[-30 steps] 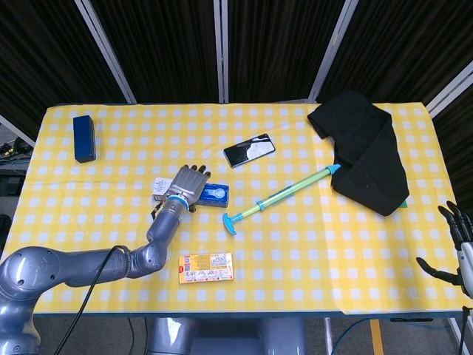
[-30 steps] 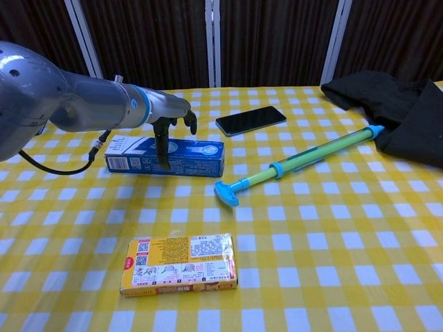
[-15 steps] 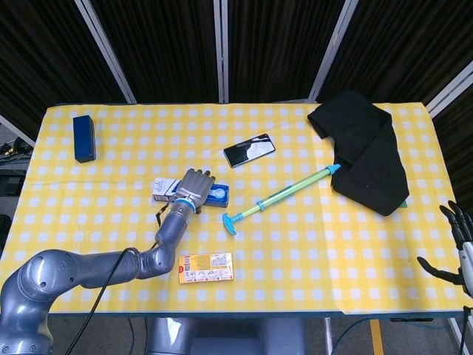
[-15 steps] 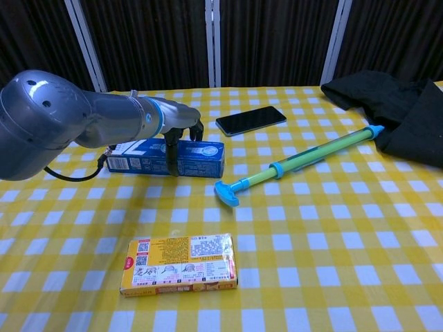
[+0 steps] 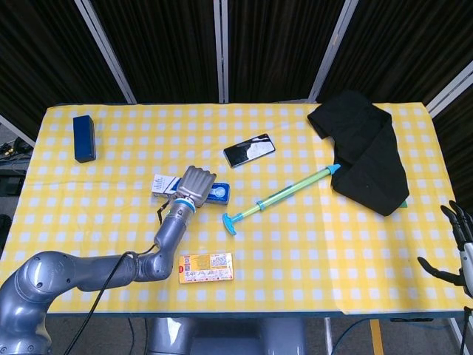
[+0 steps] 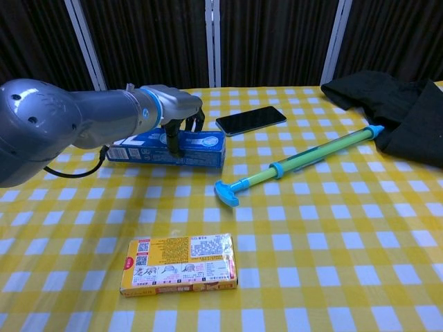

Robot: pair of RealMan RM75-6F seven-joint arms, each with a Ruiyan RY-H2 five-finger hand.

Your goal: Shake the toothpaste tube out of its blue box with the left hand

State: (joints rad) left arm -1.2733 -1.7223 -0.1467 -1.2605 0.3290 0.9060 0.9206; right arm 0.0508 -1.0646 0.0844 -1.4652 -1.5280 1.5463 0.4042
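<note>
The blue toothpaste box (image 5: 219, 194) lies lengthwise left of the table's middle, with its white end (image 5: 161, 185) pointing left. My left hand (image 5: 196, 183) sits over its middle and grips it. In the chest view the fingers (image 6: 172, 142) come down across the front face of the box (image 6: 201, 148), and the box looks slightly raised off the cloth. No toothpaste tube shows outside the box. At the far right edge, off the table, my right hand (image 5: 459, 242) has its fingers spread and holds nothing.
A yellow carton (image 5: 206, 268) lies near the front edge, just right of the left forearm. A green-and-blue pump toy (image 5: 284, 194) lies diagonally right of the box. Behind it is a black phone (image 5: 249, 150), with a black cloth (image 5: 366, 148) at the back right and a dark blue case (image 5: 83, 137) at the back left.
The left hand slid right along the box and closed around it. In the chest view the box now sits a little higher and further back. The right hand stayed put.
</note>
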